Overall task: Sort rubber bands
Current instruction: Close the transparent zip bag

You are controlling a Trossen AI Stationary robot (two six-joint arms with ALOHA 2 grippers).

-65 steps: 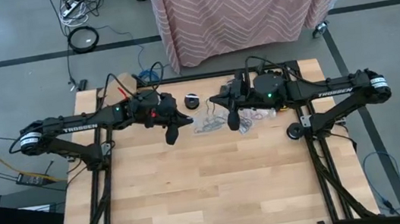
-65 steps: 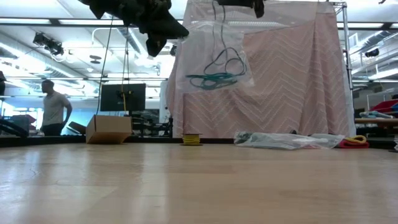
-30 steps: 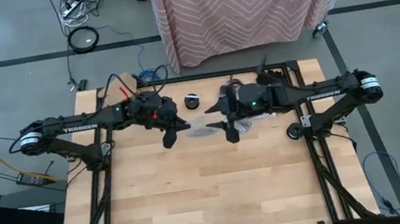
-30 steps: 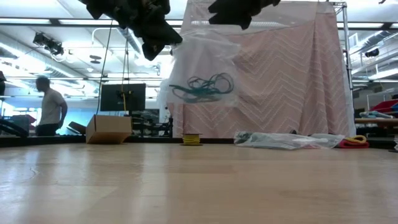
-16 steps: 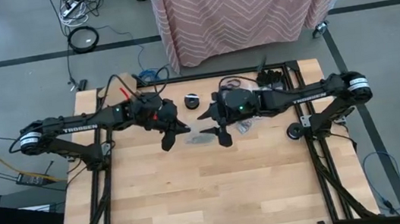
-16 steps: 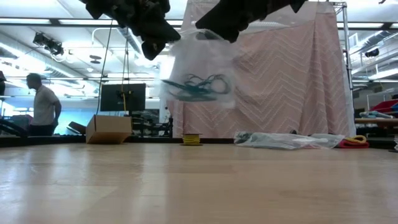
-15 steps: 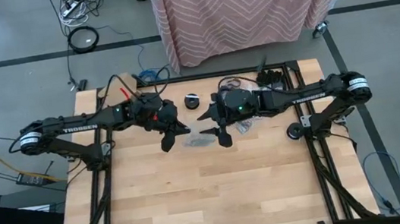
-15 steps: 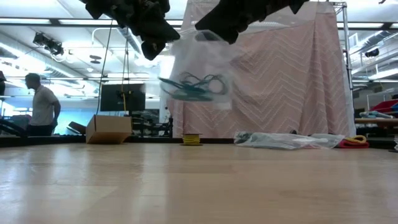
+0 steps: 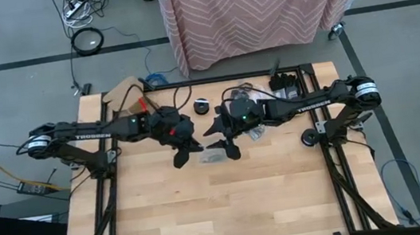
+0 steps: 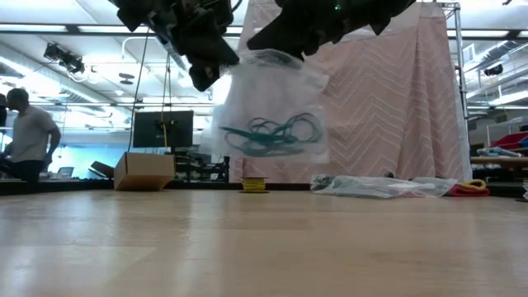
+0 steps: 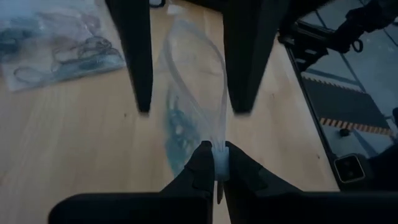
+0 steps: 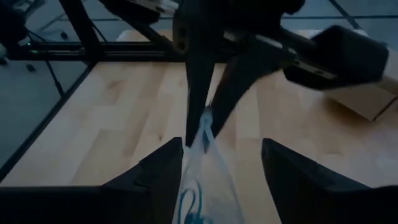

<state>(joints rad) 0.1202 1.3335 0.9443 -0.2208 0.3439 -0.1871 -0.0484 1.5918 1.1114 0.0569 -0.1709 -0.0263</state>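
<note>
Wooden table [image 9: 221, 204] fills the floor under both arms, with a pink patterned cloth [image 10: 388, 107] hanging behind. Above its far middle, the left gripper [image 11: 216, 163] pinches the top edge of a clear plastic bag [image 10: 276, 111] holding teal rubber bands [image 10: 272, 136]. The right gripper [image 12: 219, 163] straddles the bag's mouth, its jaws spread wide. More bagged bands [image 11: 53, 46] lie on the table nearby.

A clear plastic bag [image 11: 198, 93] holding teal rubber bands [image 11: 175, 127] is pinched by the left gripper [image 11: 216, 163]; right gripper [image 11: 189, 56] fingers straddle it, spread.
</note>
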